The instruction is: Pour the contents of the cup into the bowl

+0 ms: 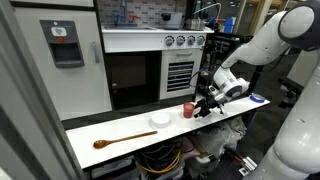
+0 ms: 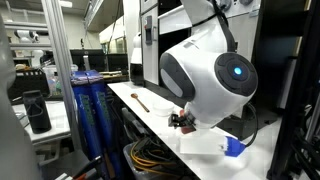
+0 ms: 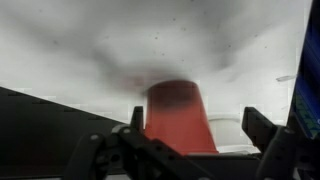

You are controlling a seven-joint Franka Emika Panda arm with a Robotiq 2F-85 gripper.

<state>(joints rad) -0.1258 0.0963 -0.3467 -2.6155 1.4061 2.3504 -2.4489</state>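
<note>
The red cup point(image 1: 188, 109) stands upright on the white table point(image 1: 110, 128), with the small white bowl point(image 1: 160, 120) just beside it. My gripper point(image 1: 203, 107) is at the cup's level, on the side away from the bowl. In the wrist view the cup point(image 3: 178, 115) fills only part of the space between the two fingers of my gripper point(image 3: 197, 125). It sits close to one finger, with a clear gap to the other. The gripper is open. The bowl's rim point(image 3: 228, 134) shows behind the cup. The cup's contents are hidden.
A long brown wooden spoon point(image 1: 118, 140) lies on the table past the bowl and also shows in an exterior view point(image 2: 140, 101). A blue item point(image 1: 258, 99) lies at the table end near the arm. An oven and cabinets stand behind the table.
</note>
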